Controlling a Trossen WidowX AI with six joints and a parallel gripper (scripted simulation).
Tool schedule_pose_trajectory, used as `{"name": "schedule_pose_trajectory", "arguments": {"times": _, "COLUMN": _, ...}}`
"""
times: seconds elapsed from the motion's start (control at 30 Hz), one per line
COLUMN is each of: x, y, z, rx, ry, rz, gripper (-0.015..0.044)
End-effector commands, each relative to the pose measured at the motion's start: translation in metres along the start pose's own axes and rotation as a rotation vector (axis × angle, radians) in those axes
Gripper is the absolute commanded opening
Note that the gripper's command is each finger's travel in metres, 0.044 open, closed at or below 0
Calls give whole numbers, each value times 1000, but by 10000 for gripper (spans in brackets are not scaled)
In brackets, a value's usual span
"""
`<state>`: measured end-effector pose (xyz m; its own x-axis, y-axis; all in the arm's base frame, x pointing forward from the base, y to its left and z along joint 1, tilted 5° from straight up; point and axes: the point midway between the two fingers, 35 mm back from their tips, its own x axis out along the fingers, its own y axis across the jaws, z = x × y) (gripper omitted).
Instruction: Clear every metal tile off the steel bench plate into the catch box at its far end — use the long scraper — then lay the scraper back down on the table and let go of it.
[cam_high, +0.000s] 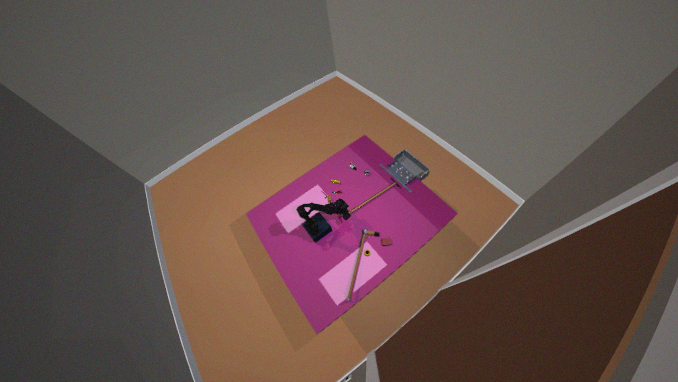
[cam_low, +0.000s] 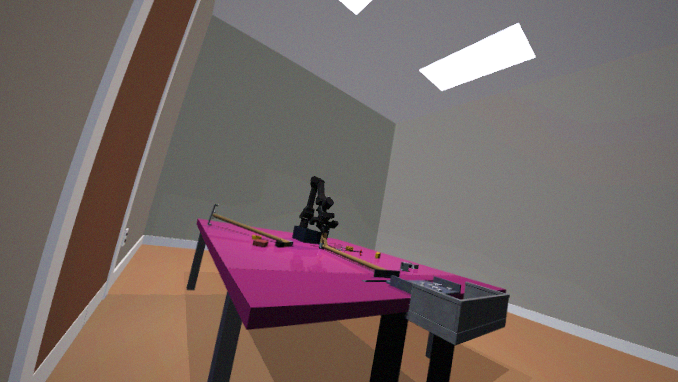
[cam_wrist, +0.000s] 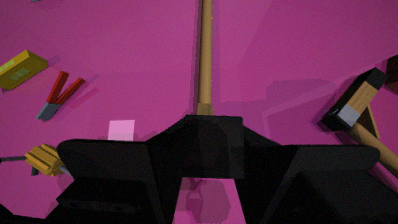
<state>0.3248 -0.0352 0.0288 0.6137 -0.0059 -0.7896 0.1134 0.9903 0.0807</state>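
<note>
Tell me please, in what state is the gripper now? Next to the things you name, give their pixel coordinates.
Gripper (cam_high: 346, 214) (cam_low: 324, 237) (cam_wrist: 206, 119): closed on the black grip block of the long scraper (cam_high: 372, 198) (cam_low: 352, 258) (cam_wrist: 206, 60).

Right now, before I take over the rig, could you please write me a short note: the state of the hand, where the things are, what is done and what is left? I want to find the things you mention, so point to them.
Hand (cam_high: 347, 215) (cam_low: 324, 239) (cam_wrist: 206, 119): shut on the long scraper (cam_high: 372, 198) (cam_low: 352, 259) (cam_wrist: 206, 60), at its near end.
Places: the scraper's shaft runs towards the steel bench plate (cam_high: 409, 181) (cam_low: 451, 290); the catch box (cam_high: 414, 163) (cam_low: 434, 310) is at the plate's far end.
Done: scraper gripped.
Left: push off the small tiles (cam_high: 401, 174) (cam_low: 434, 286) seen on the plate, lay the scraper on the table, release.
</note>
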Motion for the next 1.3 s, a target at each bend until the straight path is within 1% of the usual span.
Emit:
{"name": "schedule_pose_trajectory", "arguments": {"times": 0.0, "x": -2, "y": 3, "z": 1, "rx": -27, "ry": -7, "rz": 24, "gripper": 0}}
{"name": "schedule_pose_trajectory", "arguments": {"times": 0.43, "x": -4, "y": -9, "z": -1, "rx": -41, "ry": -6, "rz": 34, "gripper": 0}}
{"name": "schedule_pose_trajectory", "arguments": {"times": 1.27, "x": -29, "y": -10, "z": -33, "rx": -47, "ry": -4, "rz": 38, "gripper": 0}}
